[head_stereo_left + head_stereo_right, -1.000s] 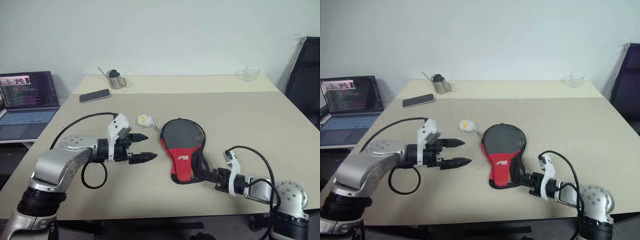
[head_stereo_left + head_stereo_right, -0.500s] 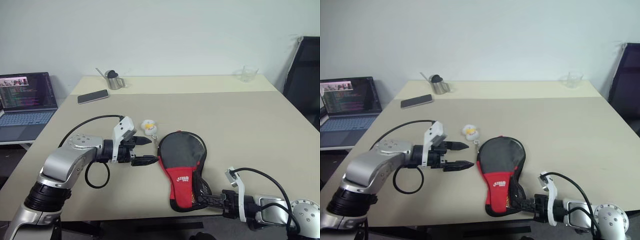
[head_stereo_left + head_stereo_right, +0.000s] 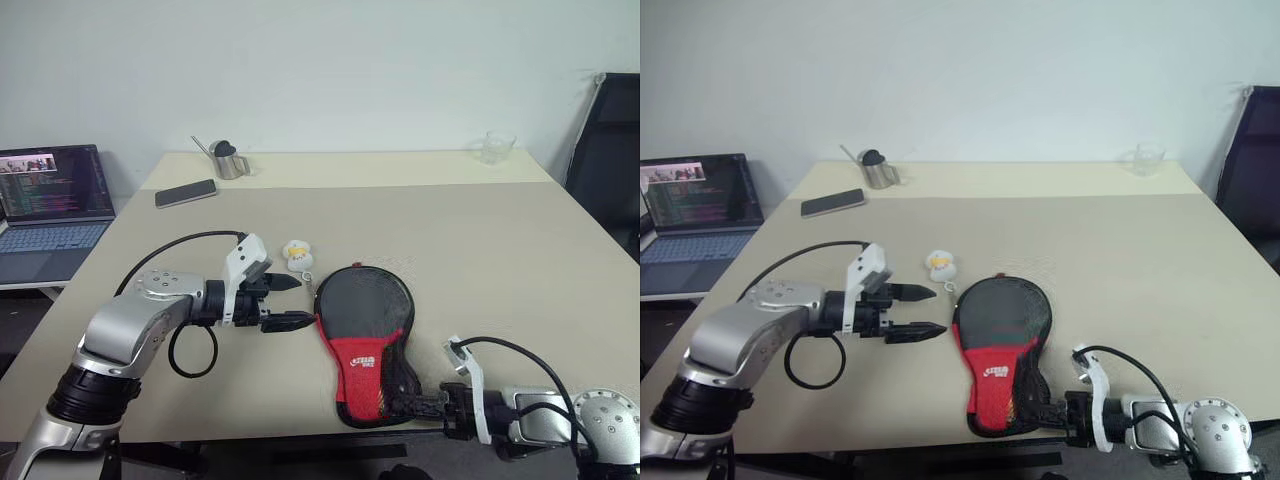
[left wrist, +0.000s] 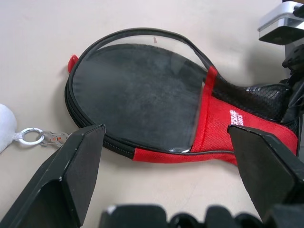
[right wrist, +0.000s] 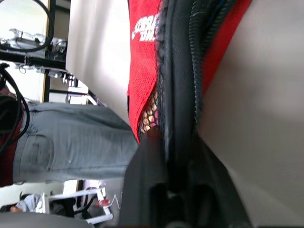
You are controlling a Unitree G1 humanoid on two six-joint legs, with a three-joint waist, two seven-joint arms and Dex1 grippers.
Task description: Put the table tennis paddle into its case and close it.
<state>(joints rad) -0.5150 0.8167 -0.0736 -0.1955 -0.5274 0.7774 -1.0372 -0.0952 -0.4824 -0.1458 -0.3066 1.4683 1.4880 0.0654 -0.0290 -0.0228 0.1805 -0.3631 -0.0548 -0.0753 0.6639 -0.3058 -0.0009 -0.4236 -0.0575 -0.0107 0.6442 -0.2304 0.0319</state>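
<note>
case [image 3: 365, 340] dragged to the near tabletop [image 3: 520, 250] edge since a second ago, right tool [image 3: 420, 405] pinching its narrow end, left tool [image 3: 290, 302] spread beside its round end; likely repositioning before zipping.

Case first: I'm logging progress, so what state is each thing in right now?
Case: lying flat on the table.
Left gripper: fingers open, beside the case's head.
Right gripper: fingers clamped on the case's handle end.
Laptop: open, screen lit.
Phone: flat, screen dark.
</note>
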